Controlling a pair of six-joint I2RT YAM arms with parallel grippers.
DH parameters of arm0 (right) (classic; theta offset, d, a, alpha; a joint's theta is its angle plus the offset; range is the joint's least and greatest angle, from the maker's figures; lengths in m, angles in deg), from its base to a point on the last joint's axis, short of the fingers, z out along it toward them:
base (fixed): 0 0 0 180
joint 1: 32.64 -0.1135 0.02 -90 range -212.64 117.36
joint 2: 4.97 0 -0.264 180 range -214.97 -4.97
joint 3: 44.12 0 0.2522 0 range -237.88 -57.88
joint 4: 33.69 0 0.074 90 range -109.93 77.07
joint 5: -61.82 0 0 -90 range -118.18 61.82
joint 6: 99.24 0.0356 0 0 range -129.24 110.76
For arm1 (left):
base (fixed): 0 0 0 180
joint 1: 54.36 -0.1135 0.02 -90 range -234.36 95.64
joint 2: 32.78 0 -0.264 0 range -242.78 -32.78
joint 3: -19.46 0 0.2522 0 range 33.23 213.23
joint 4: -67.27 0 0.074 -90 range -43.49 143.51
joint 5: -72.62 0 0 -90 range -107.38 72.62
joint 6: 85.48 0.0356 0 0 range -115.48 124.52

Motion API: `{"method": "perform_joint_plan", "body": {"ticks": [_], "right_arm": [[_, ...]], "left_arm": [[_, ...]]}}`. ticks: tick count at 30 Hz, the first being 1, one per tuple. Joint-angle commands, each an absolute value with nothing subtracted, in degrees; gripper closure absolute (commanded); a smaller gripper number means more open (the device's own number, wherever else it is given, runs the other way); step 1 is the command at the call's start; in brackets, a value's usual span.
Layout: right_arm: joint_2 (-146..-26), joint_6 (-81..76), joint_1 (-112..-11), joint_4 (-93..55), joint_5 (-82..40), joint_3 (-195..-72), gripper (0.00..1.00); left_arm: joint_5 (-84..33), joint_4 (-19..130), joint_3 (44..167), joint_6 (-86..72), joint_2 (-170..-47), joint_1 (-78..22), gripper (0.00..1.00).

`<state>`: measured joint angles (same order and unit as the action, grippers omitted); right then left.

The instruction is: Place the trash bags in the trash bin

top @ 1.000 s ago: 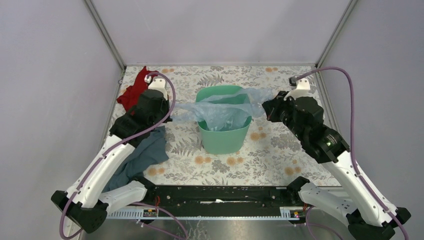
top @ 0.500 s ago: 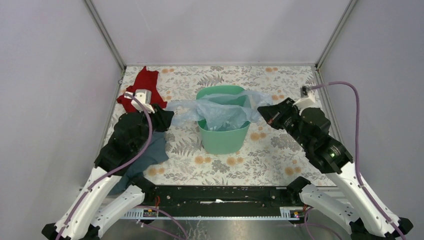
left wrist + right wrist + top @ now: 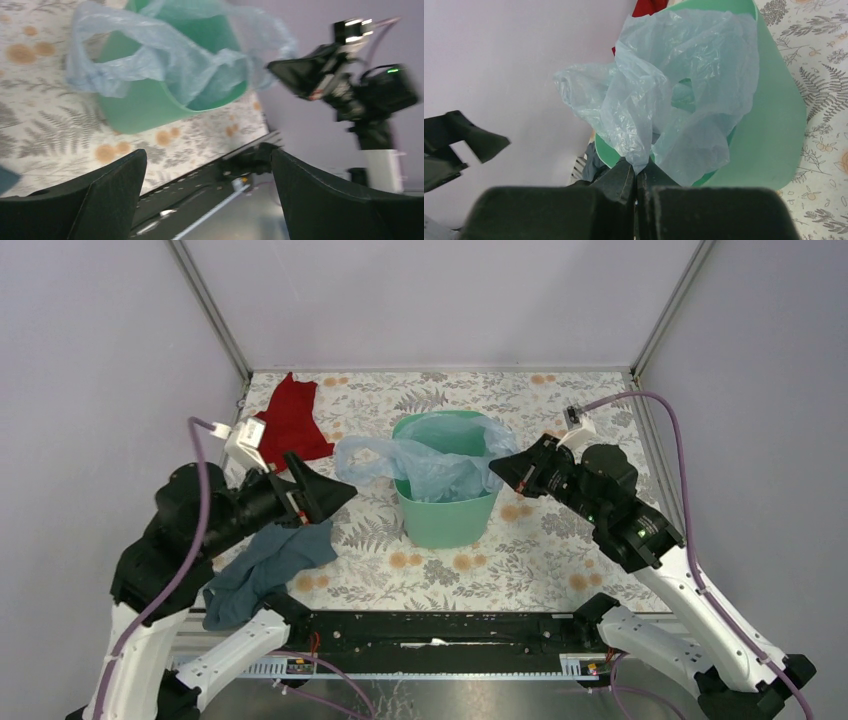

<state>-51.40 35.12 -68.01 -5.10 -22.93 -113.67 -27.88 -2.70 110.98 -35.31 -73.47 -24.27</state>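
One trash bag [image 3: 440, 455], thin pale-blue film, is draped across the mouth of the trash bin [image 3: 447, 520], which stands mid-table. Right gripper [image 3: 636, 172] is clamped on a gathered pinch of the film at the rim on the side facing the right edge, fingers pressed together with plastic bunched between them. From that pinch the bag rises and fans out over the opening.

Left gripper [image 3: 207, 155] is apart from the bag, fingers spread wide with nothing between them. It hangs above the table between the bin and the left edge, pointing at the bin.

Bin is upright on the flowered table cover [image 3: 560, 550]. Part of the bag sags inside it and the rest billows above the rim. One loop of film spills over the rim toward the left edge and sticks out sideways, clear of the outer wall.

Red cloth [image 3: 292, 418] lies flat near the far-left corner. Grey-blue cloth [image 3: 262, 570] is crumpled by the left edge, nearer the front, its upper end covered by the left arm.

Bin floor is hidden under film, so I cannot tell how deep the bag reaches. Left wrist view is smeared by blur. Right wrist view has its lower part blocked by its own fingers.
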Motion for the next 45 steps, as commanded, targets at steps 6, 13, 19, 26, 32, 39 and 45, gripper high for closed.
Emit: {"method": "perform_joint_plan", "body": {"ticks": [6, 13, 19, 26, 32, 39, 45], "right_arm": [[-50.59, 31.36, -68.33, -4.2, -23.31, -117.81, 1.0], [-50.86, 30.05, -68.4, -3.91, -22.78, -119.03, 1.0], [-49.11, 29.32, -68.32, -5.48, -23.13, -117.62, 1.0], [-49.89, 29.18, -68.35, -5.62, -22.39, -117.14, 1.0], [-50.13, 29.18, -68.33, -6.43, -22.48, -117.2, 1.0], [-50.08, 29.26, -68.32, -5.89, -22.33, -117.03, 1.0], [-49.51, 29.1, -68.33, -5.65, -23.11, -116.9, 1.0]], "left_arm": [[-37.89, 9.07, 108.85, -63.13, -79.94, -24.38, 0.19], [-26.89, 9.77, 101.49, -82.25, -78.5, -24.38, 0.23], [-20.82, 5.78, 99.55, -91.93, -79.48, -24.4, 0.24], [-18.29, 1.33, 106.39, -91.06, -86.55, -24.38, 0.2], [-19.17, -3.03, 110.68, -94.7, -94.13, -24.38, 0.12], [-17.72, -4.41, 116.01, -94.98, -100.25, -24.39, 0.14], [-17.61, -4.41, 115.68, -95.98, -101.69, -24.3, 0.31]]}}
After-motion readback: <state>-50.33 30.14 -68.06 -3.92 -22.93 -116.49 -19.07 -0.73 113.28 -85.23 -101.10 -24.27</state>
